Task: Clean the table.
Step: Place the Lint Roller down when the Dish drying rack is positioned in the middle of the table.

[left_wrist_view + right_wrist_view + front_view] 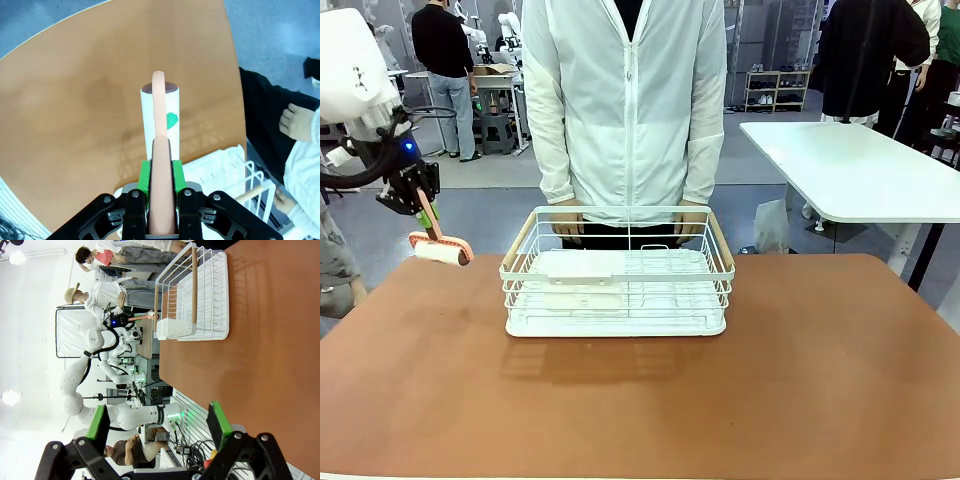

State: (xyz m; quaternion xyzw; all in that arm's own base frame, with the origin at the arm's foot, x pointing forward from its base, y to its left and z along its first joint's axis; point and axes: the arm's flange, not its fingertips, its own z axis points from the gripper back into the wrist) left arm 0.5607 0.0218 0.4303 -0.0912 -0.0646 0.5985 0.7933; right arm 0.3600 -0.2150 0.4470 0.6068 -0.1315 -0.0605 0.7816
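My left gripper (420, 205) hangs above the table's far left corner, shut on the salmon handle of a lint roller (440, 248). In the left wrist view the green pads of this gripper (161, 175) clamp that handle, and the white roller head (159, 120) points out over the reddish-brown table (75, 100). The roller head floats a little above the table (640, 400), apart from it. My right gripper (157, 432) is open with nothing between its fingers, above the table (265, 350).
A white wire basket (617, 275) with wooden handles stands at the table's far middle; it appears as the basket (195, 295) in the right wrist view. A person in a white jacket (625, 100) stands behind it, hands held down off its rim. A white-topped table (850, 165) stands at back right.
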